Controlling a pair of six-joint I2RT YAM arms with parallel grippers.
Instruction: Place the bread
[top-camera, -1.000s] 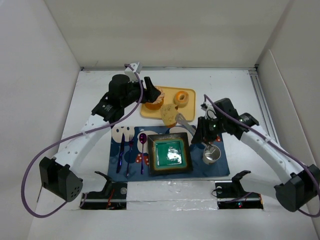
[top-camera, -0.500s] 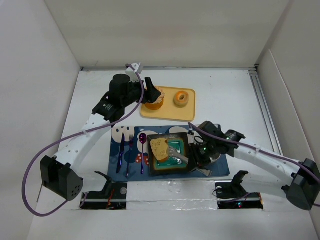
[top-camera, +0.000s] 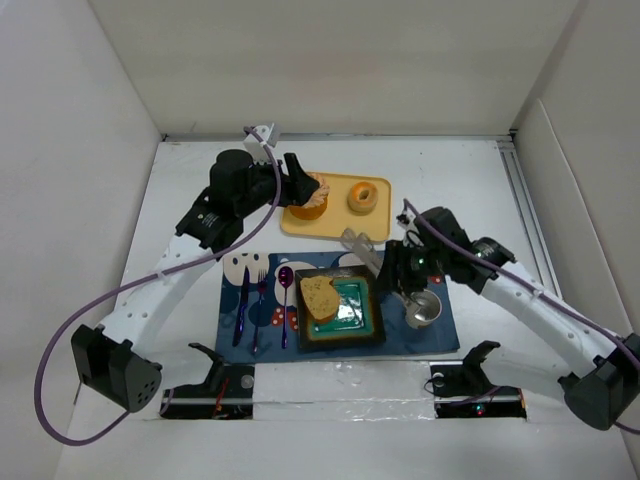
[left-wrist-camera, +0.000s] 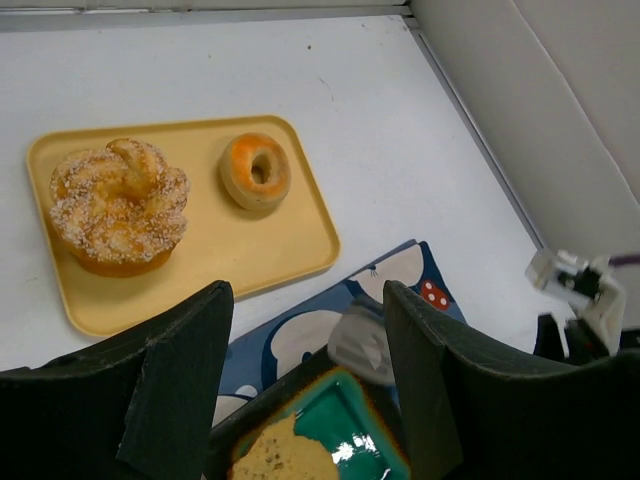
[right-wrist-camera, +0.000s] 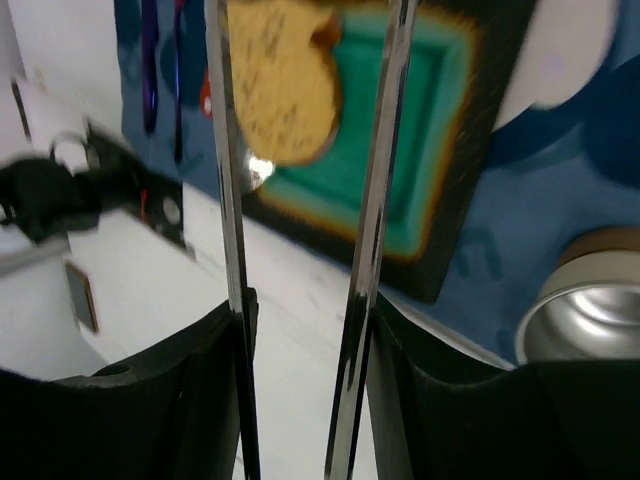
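The tan bread slice (top-camera: 320, 294) lies on the left part of the green square plate (top-camera: 362, 322); it also shows in the left wrist view (left-wrist-camera: 290, 458) and the right wrist view (right-wrist-camera: 280, 80). My right gripper (top-camera: 394, 268) is shut on metal tongs (top-camera: 362, 246), whose blades stand apart and empty above the plate's far edge. The orange lobed bun (top-camera: 313, 197) and the golden bagel (top-camera: 362, 196) sit on the yellow tray (top-camera: 335, 226). My left gripper (top-camera: 298, 180) is open and empty, high above the table.
A blue placemat (top-camera: 445, 328) holds the plate, a metal cup (top-camera: 422, 308) at its right, and a purple knife (top-camera: 244, 300), fork (top-camera: 261, 312) and spoon (top-camera: 285, 292) at its left. White walls stand on three sides.
The slice went from the tongs near the tray onto the plate. The tongs have let go of it and drawn back up and away. The left gripper shifted slightly.
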